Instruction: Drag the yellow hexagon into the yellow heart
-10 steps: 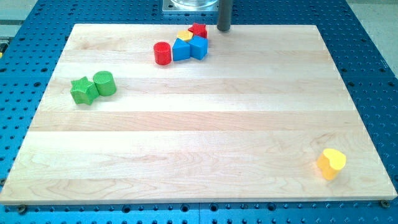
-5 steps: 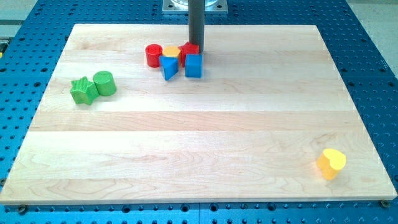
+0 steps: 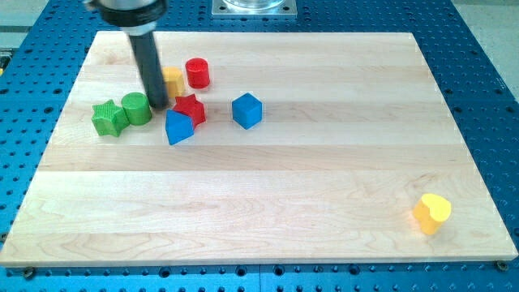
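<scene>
The yellow hexagon (image 3: pixel 173 81) lies at the view's upper left, partly hidden behind my rod. My tip (image 3: pixel 158 105) rests on the board just below and left of it, between the green cylinder (image 3: pixel 136 109) and the red star (image 3: pixel 190 109). The yellow heart (image 3: pixel 431 213) lies far off at the view's lower right, near the board's corner.
A red cylinder (image 3: pixel 197 73) stands right of the hexagon. A blue triangular block (image 3: pixel 178 127) lies below the red star, a blue cube (image 3: pixel 247 110) to its right. A green star (image 3: pixel 108 118) touches the green cylinder at the left.
My rod swept from the view's top centre down and left. The cluster broke apart: the hexagon, red star and blue blocks were pushed left and down and now lie spread out.
</scene>
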You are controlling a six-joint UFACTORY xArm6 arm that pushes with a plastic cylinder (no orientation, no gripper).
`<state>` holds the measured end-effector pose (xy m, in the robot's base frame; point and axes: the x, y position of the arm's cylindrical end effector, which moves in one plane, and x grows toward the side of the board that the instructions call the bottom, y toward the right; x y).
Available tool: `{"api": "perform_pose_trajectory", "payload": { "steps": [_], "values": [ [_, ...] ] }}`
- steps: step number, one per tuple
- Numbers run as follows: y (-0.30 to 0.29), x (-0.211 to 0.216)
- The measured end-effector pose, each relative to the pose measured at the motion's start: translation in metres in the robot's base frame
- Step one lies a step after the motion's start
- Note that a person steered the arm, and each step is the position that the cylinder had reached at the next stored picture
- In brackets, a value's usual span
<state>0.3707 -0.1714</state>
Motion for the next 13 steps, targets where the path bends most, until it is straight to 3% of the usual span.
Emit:
{"api": "perform_pose_trajectory", "payload": {
  "steps": [3,4,5,6,7,8,10,11,13],
  "values": [
    [0.001,-0.056],
    [0.045,-0.050],
    [0.129,-0.016],
    [0.187,-0.014],
    [0.144,-0.031],
    [0.100,0.002],
    [0.170,0.062],
    [0.248,0.063],
    [0.320,0.049]
  ]
}}
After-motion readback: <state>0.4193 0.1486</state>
